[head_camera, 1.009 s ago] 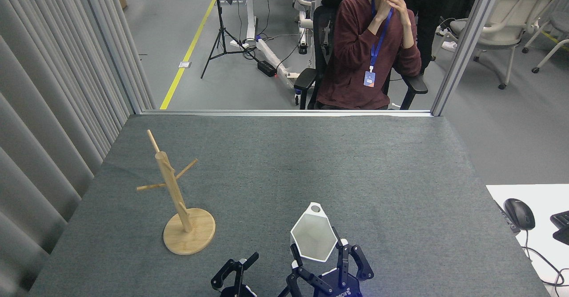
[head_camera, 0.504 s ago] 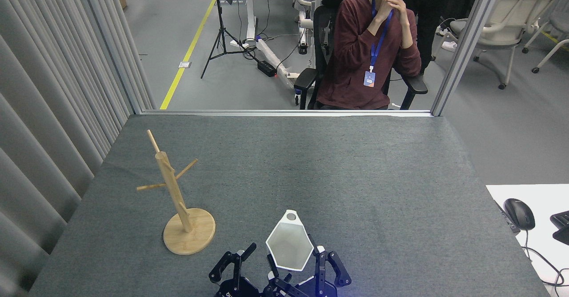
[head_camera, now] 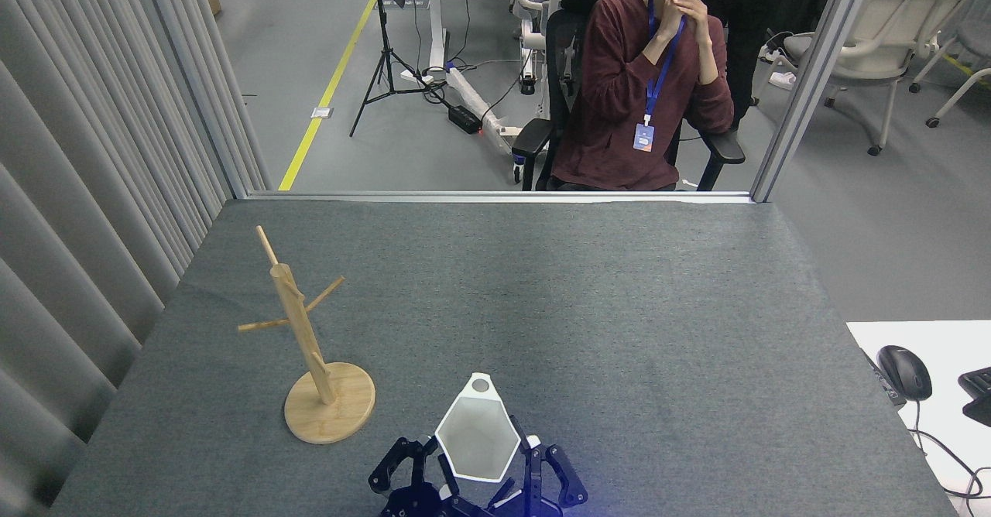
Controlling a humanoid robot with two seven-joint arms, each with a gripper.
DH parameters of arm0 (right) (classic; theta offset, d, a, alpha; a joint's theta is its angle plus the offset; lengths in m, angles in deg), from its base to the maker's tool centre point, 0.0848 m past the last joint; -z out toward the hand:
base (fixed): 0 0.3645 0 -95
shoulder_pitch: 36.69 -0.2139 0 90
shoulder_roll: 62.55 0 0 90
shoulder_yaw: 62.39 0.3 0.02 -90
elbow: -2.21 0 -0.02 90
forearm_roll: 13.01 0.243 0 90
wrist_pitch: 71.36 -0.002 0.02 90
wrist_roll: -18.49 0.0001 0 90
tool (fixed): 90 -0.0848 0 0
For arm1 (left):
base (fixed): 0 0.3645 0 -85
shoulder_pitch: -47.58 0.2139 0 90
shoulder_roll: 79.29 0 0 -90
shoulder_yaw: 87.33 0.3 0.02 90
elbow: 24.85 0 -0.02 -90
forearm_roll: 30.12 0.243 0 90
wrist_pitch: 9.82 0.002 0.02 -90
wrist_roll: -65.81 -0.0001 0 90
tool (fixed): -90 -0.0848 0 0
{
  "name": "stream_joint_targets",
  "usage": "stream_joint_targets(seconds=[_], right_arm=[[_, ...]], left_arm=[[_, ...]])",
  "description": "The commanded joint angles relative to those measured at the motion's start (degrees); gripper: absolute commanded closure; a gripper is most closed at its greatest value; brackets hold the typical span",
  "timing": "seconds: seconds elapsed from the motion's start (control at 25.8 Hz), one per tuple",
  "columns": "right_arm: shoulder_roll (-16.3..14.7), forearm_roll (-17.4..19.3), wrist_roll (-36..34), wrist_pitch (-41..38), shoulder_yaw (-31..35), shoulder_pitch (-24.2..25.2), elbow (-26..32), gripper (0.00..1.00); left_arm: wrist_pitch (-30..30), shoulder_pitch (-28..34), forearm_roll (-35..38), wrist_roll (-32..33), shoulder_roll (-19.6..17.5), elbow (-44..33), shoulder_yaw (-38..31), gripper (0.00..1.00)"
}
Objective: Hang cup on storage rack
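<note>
The white matte cup (head_camera: 478, 439), hexagonal and faceted with a small pierced tab handle pointing far, sits mouth-up at the near edge, clamped by the right tool (head_camera: 486, 477). It has shifted left since a second ago. The left tool (head_camera: 408, 464) beside it is wide open. The light bamboo mug tree (head_camera: 310, 347) stands left on the grey felt desk (head_camera: 619, 308).

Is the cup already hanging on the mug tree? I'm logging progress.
No, the white hexagonal cup sits between the grippers, apart from the bamboo mug tree, whose pegs are bare.
</note>
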State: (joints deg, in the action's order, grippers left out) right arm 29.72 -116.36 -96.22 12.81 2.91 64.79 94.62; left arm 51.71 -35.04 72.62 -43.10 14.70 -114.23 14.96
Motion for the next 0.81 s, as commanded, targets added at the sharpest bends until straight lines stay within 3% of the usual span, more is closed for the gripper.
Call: stream_joint_targets(seconds=[0.0,0.78], right_arm=[[-0.07,-0.01,-0.08,0.47,-0.88,0.03,-0.21,0.51],[-0.51,-1.24,-0.34,0.64,-2.55,0.91,-0.39,0.5]], left_arm=[[-0.18,0.0,0.0,0.02,0.05,-0.09,0.19,0.02],[0.0,-0.53,0.35,-0.16,-0.04,0.09,0.11,0.02]])
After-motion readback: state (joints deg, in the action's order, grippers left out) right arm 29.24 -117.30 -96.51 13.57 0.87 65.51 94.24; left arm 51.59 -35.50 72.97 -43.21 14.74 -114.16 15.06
